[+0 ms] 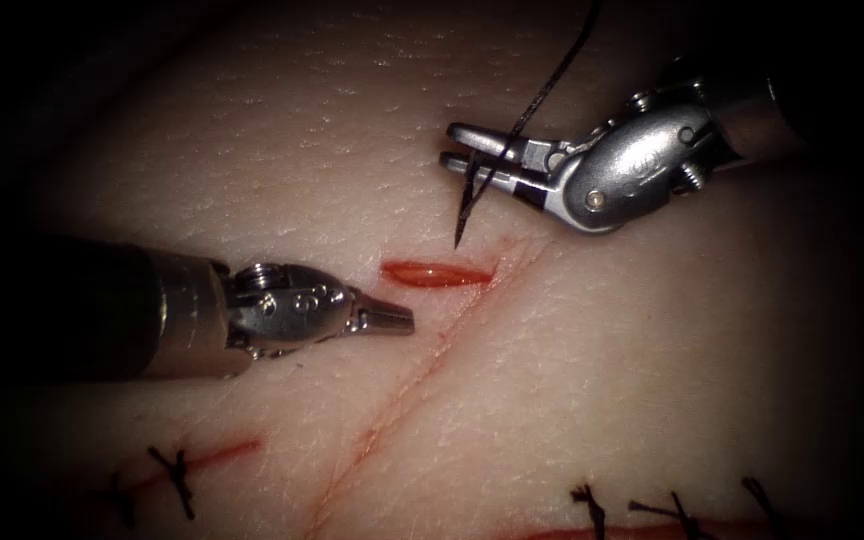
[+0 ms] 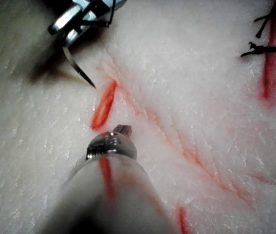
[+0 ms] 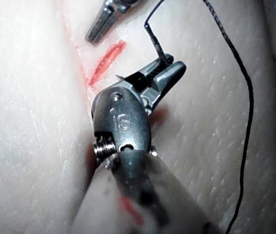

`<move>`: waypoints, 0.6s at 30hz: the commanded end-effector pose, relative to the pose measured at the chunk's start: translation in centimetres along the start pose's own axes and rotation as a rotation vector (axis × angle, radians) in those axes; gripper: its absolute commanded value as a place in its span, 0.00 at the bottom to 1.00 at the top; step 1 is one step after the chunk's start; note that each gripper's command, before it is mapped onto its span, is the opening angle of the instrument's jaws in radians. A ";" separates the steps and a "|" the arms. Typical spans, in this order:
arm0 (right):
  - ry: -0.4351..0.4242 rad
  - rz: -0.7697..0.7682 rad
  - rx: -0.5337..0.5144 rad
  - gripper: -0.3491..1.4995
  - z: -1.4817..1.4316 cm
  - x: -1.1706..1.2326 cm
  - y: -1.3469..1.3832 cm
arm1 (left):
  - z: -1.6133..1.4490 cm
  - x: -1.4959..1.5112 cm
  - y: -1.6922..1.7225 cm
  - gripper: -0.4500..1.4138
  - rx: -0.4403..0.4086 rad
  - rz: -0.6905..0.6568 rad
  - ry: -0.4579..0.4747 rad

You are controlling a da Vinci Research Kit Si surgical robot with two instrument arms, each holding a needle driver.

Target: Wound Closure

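The tissue [image 1: 652, 380] has a short red cut [image 1: 437, 273] near the middle. My right tool [image 1: 449, 146] hangs above and to the right of it, jaws shut on the curved needle [image 1: 464, 205] well back from its point. The needle's tip points down and is free of the tissue, just over the far edge of the cut. Black thread [image 1: 552, 75] runs up from the jaws. My left tool [image 1: 397, 320] lies left of the cut, jaws shut and holding nothing. The left wrist view shows the needle [image 2: 78, 68] beside the cut [image 2: 103, 105]. The right wrist view shows the thread [image 3: 247, 97].
A thin red scratch line [image 1: 402, 400] runs diagonally down from the cut's right end. Stitched cuts with black knots sit at the lower left [image 1: 177, 470] and lower right [image 1: 672, 515].
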 end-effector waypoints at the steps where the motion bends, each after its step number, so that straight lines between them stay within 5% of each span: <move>1: 0.003 0.000 -0.001 0.00 0.08 -0.03 -0.04 | 0.10 -0.01 0.00 0.23 0.000 0.000 0.001; 18: 0.002 -0.027 -0.006 0.00 0.17 -0.17 -0.06 | 0.10 -0.01 0.03 0.19 0.000 0.001 0.000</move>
